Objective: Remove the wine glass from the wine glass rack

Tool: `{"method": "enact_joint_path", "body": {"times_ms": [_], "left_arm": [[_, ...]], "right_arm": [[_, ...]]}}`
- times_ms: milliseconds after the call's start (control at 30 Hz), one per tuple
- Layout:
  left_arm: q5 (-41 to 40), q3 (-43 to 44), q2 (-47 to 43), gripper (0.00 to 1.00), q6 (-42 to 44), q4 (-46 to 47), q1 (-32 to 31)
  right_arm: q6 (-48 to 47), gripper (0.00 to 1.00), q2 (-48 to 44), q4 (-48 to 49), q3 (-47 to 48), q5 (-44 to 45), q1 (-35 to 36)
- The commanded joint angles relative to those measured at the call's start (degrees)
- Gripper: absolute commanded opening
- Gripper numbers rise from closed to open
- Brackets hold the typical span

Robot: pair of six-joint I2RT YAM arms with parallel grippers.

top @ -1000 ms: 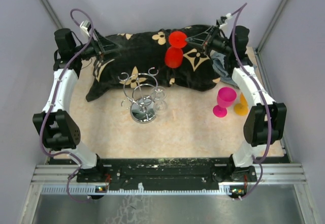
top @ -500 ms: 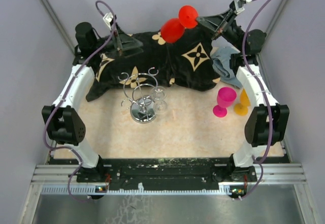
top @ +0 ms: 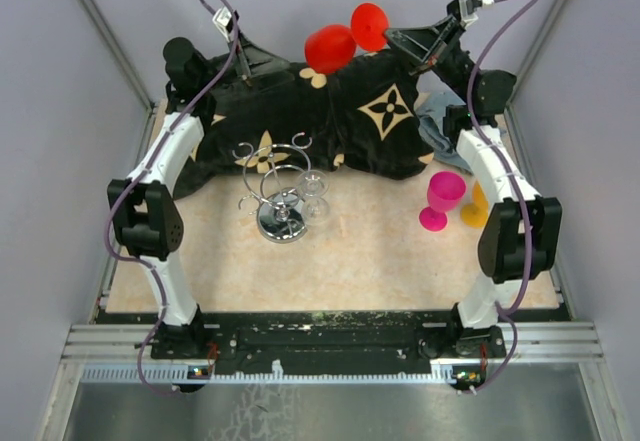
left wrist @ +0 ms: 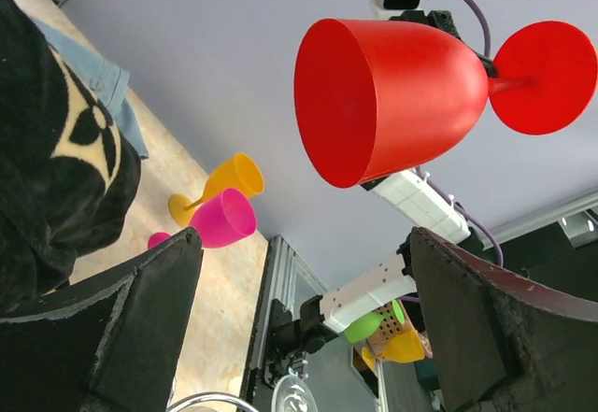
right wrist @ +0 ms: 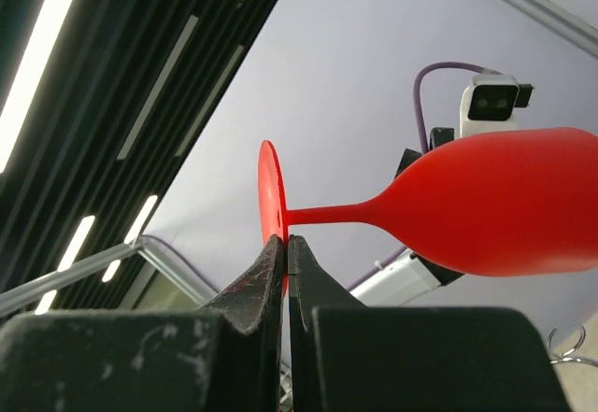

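The chrome wine glass rack (top: 275, 183) stands mid-table on its round mirrored base (top: 281, 224). A clear wine glass (top: 314, 193) is at its right side, among the looping arms. My right gripper (top: 392, 33) is raised at the back and shut on the foot rim of a red wine glass (top: 330, 48), which it holds sideways in the air, away from the rack. In the right wrist view the jaws (right wrist: 286, 239) pinch the red foot (right wrist: 269, 192). My left gripper (top: 283, 62) is open and empty, raised at the back left, facing the red glass (left wrist: 392, 99).
A black cushion with tan flower patterns (top: 370, 131) lies across the back. A blue cloth (top: 435, 126) lies at its right end. A pink glass (top: 443, 196) and an orange glass (top: 475, 206) stand at the right edge.
Both arms have risen and swung toward the back wall. The right gripper has carried the red glass up from above the cushion. The left gripper has risen and stays open.
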Motion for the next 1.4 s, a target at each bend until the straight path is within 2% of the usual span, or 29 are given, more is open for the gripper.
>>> {"method": "enact_joint_path", "body": {"times_ms": [0, 333, 733, 900, 1133, 1233, 1367], "left_arm": [[-1.1, 3.0, 0.6, 0.97, -5.7, 10.5, -0.9], [-2.9, 3.6, 0.5, 0.99, -13.1, 20.1, -1.6], [-4.0, 4.2, -0.2, 0.98, -15.7, 23.8, -2.1], [-4.6, 2.8, -3.2, 0.89, -18.2, 26.7, -2.2], [-5.1, 0.5, -7.6, 0.66, -19.5, 28.3, -2.2], [-5.1, -0.5, -8.5, 0.63, -19.6, 28.4, -2.1], [-5.0, -1.0, -9.1, 0.46, -19.7, 28.2, -2.1]], "right_arm": [[1.6, 0.0, 0.8, 7.7, 1.2, 3.0, 1.1], [3.4, 0.0, 4.2, 12.9, 2.4, 5.3, 3.2], [4.4, 0.0, 5.1, 16.5, 0.8, 6.5, 5.9], [6.2, 0.0, 5.3, 19.7, -1.4, 7.8, 6.2], [8.5, 0.0, 6.3, 23.8, -3.1, 8.8, 6.7], [8.7, 0.0, 7.0, 24.4, -2.3, 9.1, 7.2], [9.3, 0.0, 8.0, 25.1, -1.5, 9.1, 7.6]]}}
